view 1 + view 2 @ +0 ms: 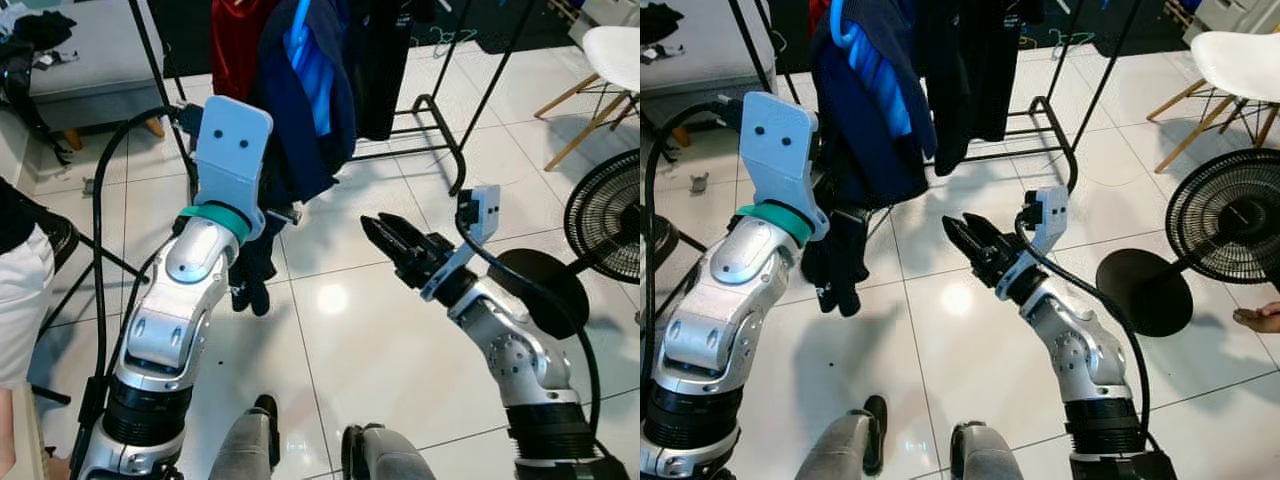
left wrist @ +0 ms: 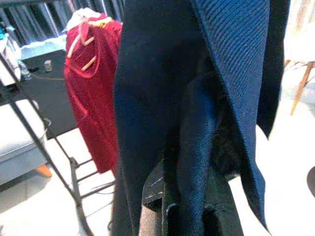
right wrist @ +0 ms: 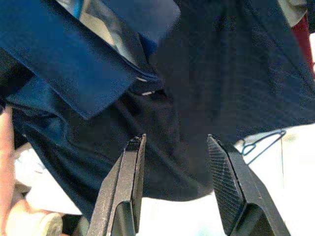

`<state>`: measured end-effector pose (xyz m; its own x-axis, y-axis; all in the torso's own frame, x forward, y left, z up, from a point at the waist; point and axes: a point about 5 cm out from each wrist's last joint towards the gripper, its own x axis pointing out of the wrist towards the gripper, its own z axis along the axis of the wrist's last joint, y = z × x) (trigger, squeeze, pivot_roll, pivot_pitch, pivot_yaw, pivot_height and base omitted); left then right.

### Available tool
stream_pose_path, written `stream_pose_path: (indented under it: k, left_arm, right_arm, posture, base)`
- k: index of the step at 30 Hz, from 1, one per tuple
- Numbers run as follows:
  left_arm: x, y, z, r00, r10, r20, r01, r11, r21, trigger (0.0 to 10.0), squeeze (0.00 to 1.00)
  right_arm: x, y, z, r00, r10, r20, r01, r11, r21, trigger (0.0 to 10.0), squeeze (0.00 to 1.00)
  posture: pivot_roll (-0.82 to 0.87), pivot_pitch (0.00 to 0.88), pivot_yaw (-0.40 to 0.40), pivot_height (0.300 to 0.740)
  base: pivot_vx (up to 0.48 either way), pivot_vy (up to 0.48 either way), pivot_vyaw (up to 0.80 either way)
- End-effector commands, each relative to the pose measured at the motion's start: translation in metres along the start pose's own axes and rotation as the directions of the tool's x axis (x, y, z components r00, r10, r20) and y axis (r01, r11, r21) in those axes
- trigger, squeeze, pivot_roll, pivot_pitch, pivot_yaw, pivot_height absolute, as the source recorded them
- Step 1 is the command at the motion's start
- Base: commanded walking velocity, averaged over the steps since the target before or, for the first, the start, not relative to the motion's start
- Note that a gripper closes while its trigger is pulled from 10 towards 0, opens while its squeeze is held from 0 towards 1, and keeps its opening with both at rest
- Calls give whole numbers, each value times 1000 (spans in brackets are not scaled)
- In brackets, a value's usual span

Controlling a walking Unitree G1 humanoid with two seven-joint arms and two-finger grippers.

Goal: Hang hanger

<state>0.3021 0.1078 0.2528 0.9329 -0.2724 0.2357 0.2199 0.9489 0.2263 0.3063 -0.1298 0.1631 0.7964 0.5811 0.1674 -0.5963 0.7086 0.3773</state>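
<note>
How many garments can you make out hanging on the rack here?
3, possibly more hidden: a red garment at the robot's left, a navy jacket in the middle by the left gripper, and a black garment to its right.

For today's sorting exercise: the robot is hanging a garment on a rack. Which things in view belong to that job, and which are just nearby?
Belongs to the job:
- navy garment
- blue hanger inside it
- black clothes rack
- left gripper, at the garment's hem
- right gripper, open, facing the garment

Just nearby:
- red garment
- black standing fan
- white chair
</note>
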Motion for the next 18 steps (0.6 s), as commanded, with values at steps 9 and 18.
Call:
stream_pose_path:
  k: [9, 18]
  left_arm:
    - [-10, -7, -18, 985, -114, -130, 107, 993, -55, 10000, 0]
    - [-45, 0, -83, 849, -190, -494, 214, 977, -7, 10000, 0]
  right_arm:
    - [-5, 10, -9, 997, -81, 17, 83, 980, -183, 10000, 0]
    - [-27, 15, -36, 990, -73, -119, 25, 930, -366, 10000, 0]
  posture:
    - [-22, 129, 55, 740]
    - [-19, 114, 65, 740]
  base:
    - [0, 0, 0]
    - [0, 0, 0]
